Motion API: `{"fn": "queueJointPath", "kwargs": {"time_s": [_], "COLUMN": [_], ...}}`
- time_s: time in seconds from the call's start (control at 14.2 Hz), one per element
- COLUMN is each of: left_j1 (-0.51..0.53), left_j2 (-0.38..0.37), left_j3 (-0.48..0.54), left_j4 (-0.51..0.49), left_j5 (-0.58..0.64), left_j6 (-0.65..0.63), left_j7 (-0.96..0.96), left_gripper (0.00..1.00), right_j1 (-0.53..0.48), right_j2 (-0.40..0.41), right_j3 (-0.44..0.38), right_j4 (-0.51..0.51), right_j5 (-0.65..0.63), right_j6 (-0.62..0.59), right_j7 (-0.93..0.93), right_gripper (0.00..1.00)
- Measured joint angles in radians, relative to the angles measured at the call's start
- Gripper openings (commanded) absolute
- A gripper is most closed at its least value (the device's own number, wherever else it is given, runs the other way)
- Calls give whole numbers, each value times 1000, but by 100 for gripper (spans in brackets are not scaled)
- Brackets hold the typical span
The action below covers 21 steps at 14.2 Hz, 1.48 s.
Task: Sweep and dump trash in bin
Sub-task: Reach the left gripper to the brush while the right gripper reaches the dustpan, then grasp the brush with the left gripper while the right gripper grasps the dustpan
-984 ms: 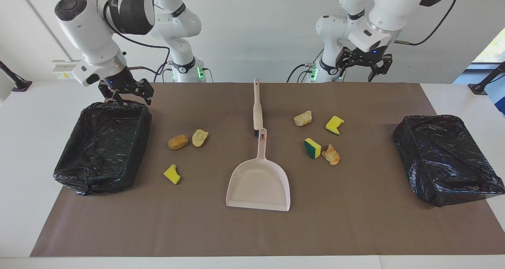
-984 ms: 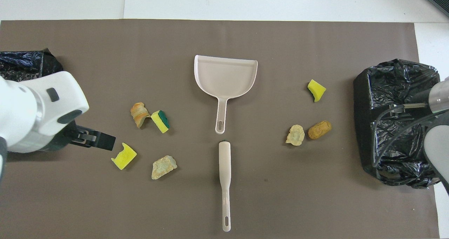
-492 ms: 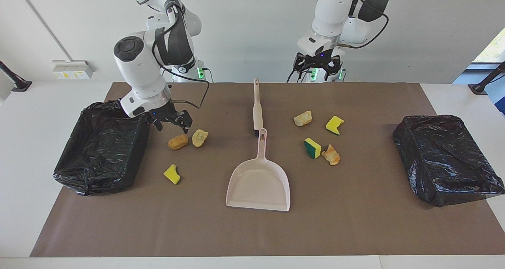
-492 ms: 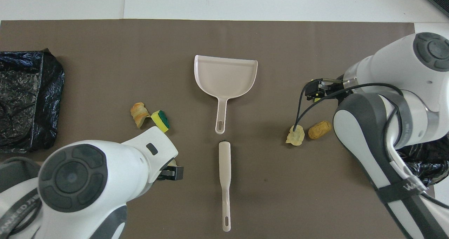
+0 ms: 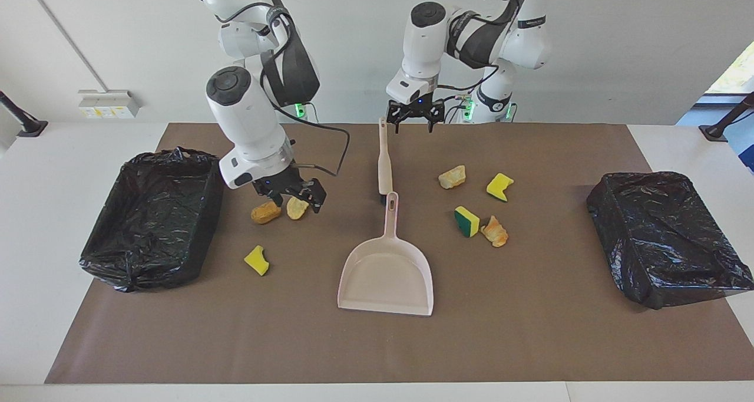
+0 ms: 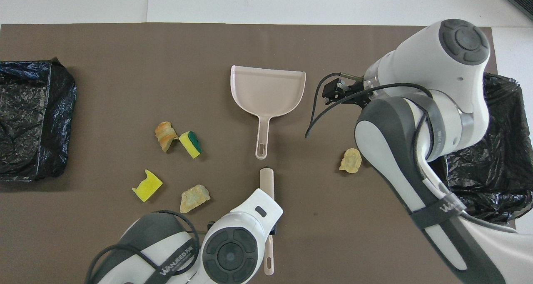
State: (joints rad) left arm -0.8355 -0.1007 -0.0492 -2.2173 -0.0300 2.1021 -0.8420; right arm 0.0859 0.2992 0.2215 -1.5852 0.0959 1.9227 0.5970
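While the overhead view buries it under its own wrist, the facing view shows the left gripper with fingers spread, empty, over the tip of the brush handle, at twelve o'clock of the dustpan; the right gripper, likewise spread and empty, hangs between the dustpan's pan and a yellow scrap, which its arm hides from above; the trash lies on the mat between the black-lined bins, three scraps at ten o'clock of the dustpan and four at two o'clock in the facing view; half a second ago each gripper stood closer to its own arm's end; trash, brush and dustpan are unmoved.
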Motion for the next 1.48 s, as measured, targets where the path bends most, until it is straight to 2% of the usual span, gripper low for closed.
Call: {"fn": "queueJointPath", "kwargs": {"time_s": [0.21,0.49,0.63,0.91,1.19,1.48], "left_j1": [-52,-101,-142,-165,-147,-50], "left_j2": [105,128,129,130,119,30], "left_j3": [1,1,1,7,30,44], "left_j4": [-2,-21,-42,-54,-46,-24], "left_j5": [0,0,0,0,0,11], "left_j6": [111,122,122,120,45,-147], "left_j7": [-45,-53,-56,-62,-61,-37], "left_gripper": [97,87,65,0,0,0], "right_j1": [0,0,-1,-1,-1,0], "right_j2": [79,128,128,128,128,129], "right_j3": [70,103,103,103,103,106], "right_j4": [53,80,87,89,89,89], "right_j5": [0,0,0,-1,-1,-1], "right_j6": [1,5,5,5,4,5], "right_j7": [120,161,161,161,161,161], "right_gripper": [100,100,100,100,100,100]}}
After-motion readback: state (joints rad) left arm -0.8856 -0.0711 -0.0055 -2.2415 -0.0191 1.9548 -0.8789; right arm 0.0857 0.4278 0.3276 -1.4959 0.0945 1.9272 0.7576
